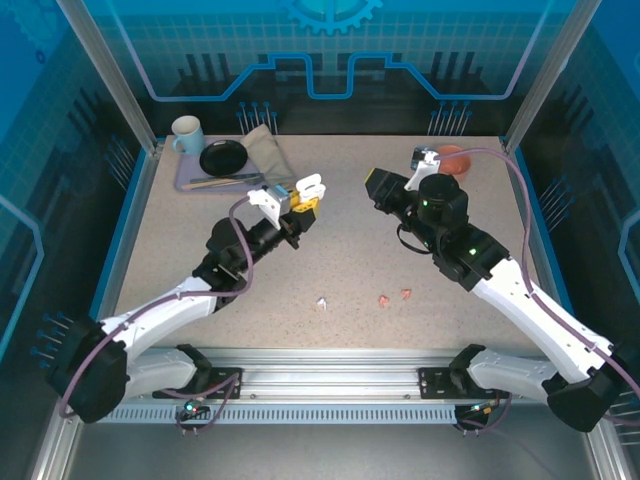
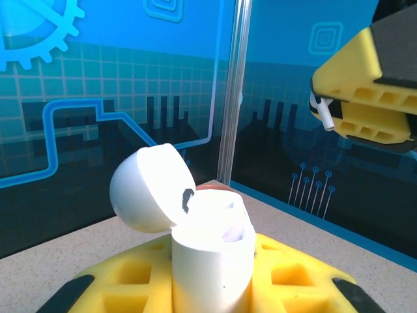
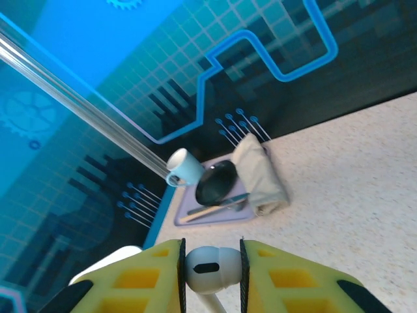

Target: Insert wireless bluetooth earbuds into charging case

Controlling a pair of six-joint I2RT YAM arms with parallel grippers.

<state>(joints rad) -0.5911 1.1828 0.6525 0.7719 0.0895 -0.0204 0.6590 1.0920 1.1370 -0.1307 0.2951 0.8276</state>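
1. The white earbud (image 3: 208,267) is sitting pinched between the right jaws, which are closed on its rounded head. The head's long axis is running straight across from one yellow pad to the other.
2. In the right wrist view its stem is running down the frame between the pads. In the left wrist view the thin stem (image 2: 324,114) is sticking out of those jaws and slanting downward.
3. The white charging case (image 2: 212,261) is standing upright in the left jaws, which are closed on its lower body. Its long axis is running vertically and its mouth is facing up.
4. Its lid (image 2: 146,189) is hanging open, hinged back on the side away from the right jaws.
5. The held earbud is hovering above that case and off toward the right arm's side, apart from it, with open air between the two.
6. Nearer the arm bases than the case (image 1: 310,186), three loose earbuds are lying on the counter (image 1: 350,255): a white one (image 1: 323,302) and two salmon-pink ones (image 1: 385,298) (image 1: 406,293). They are too small to tell which way they are pointing.
7. Far off on the right arm's side of the case, a salmon-pink bowl (image 1: 455,160) is standing partly hidden behind that arm.
8. Beyond the case on the left arm's side, a lavender tray (image 1: 185,183) is carrying a mug (image 1: 186,133), a black plate (image 1: 222,157), a folded cloth (image 1: 268,152) and some utensils (image 1: 225,181).
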